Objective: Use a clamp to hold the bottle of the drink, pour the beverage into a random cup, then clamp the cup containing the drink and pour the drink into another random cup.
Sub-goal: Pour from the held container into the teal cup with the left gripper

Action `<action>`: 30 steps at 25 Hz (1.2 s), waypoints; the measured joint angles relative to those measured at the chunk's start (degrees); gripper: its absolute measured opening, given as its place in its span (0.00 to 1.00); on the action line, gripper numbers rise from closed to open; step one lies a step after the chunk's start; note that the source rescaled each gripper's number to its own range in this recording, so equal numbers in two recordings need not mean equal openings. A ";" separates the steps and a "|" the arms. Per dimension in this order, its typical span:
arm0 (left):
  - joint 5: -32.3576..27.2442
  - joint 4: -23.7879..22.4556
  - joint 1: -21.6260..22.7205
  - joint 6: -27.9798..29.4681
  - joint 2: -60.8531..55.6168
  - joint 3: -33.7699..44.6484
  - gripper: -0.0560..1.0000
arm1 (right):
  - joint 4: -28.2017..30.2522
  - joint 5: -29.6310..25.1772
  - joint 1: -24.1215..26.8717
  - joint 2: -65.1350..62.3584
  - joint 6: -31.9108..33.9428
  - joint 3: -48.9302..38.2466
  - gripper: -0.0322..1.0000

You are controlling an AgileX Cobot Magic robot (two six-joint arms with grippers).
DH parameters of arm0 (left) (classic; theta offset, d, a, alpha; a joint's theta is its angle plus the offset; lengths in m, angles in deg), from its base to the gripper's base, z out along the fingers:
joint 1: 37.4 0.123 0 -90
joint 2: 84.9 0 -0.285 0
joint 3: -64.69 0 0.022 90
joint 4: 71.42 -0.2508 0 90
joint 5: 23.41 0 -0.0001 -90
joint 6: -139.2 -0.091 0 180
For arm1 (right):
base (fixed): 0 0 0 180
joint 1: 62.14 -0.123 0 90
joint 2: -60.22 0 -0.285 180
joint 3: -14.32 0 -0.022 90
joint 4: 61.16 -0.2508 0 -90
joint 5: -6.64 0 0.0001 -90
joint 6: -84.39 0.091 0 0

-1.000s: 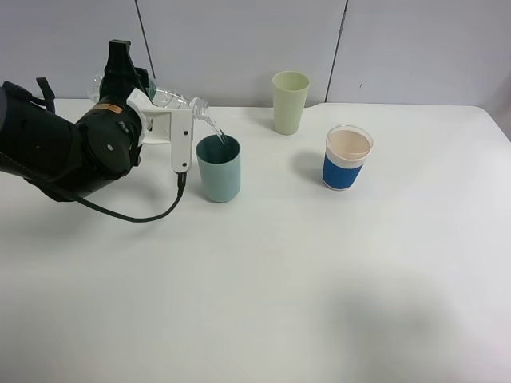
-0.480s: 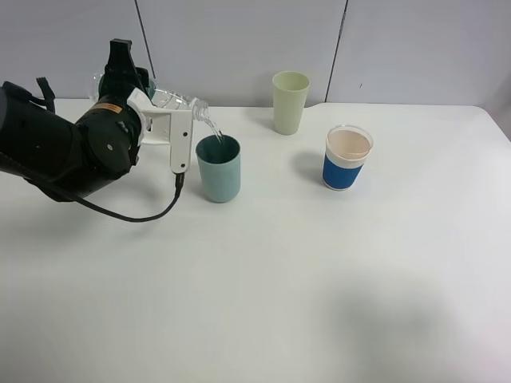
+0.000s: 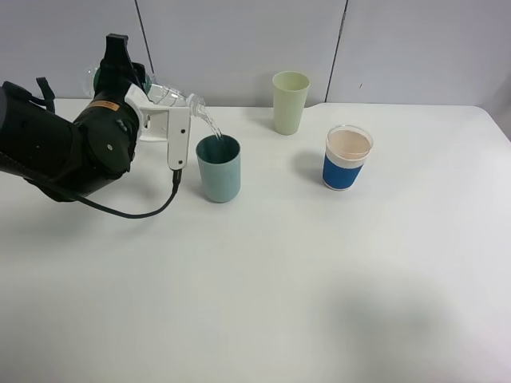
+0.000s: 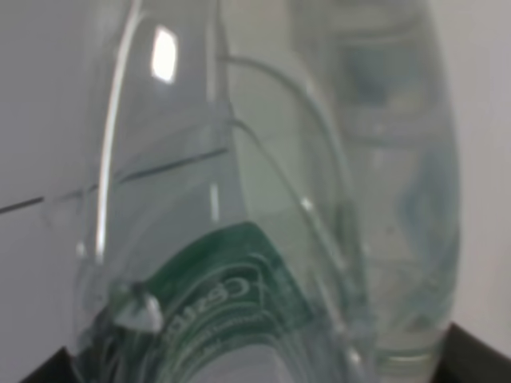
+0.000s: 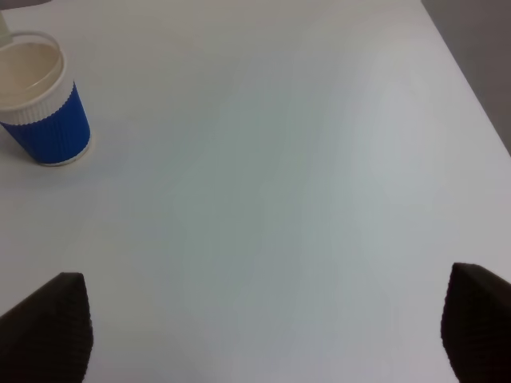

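Note:
My left gripper (image 3: pixel 120 76) is shut on the clear bottle (image 3: pixel 169 96), which is tipped with its mouth down over the teal cup (image 3: pixel 218 169). A thin stream of clear beverage (image 3: pixel 212 127) falls from the mouth into that cup. In the left wrist view the bottle (image 4: pixel 263 199) fills the frame, its green label (image 4: pixel 231 303) showing. The pale yellow-green cup (image 3: pixel 290 102) stands upright further back, right of the teal one. My right gripper (image 5: pixel 267 331) is open above bare table with nothing between its dark fingertips (image 5: pixel 48 323). It is outside the exterior view.
A blue cup with a white rim band (image 3: pixel 348 157) stands right of the teal cup; it also shows in the right wrist view (image 5: pixel 40 100). A black cable (image 3: pixel 136 214) loops from the left arm to the white mount at its wrist. A grey wall runs behind.
The left gripper has lifted slightly and tipped the bottle a little further; the stream keeps falling into the teal cup. The cups have not moved.

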 joint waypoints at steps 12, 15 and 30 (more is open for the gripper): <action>1.16 -0.05 0.00 -2.64 0.00 0.00 0.14 | 0.00 0.00 0.00 0.00 0.00 0.00 0.72; 1.87 -0.05 0.00 -3.17 0.00 0.00 0.14 | 0.00 0.00 0.00 0.00 0.00 0.00 0.72; 2.41 -0.05 0.00 -7.63 0.00 0.00 0.14 | 0.00 0.00 0.00 0.00 0.00 0.00 0.72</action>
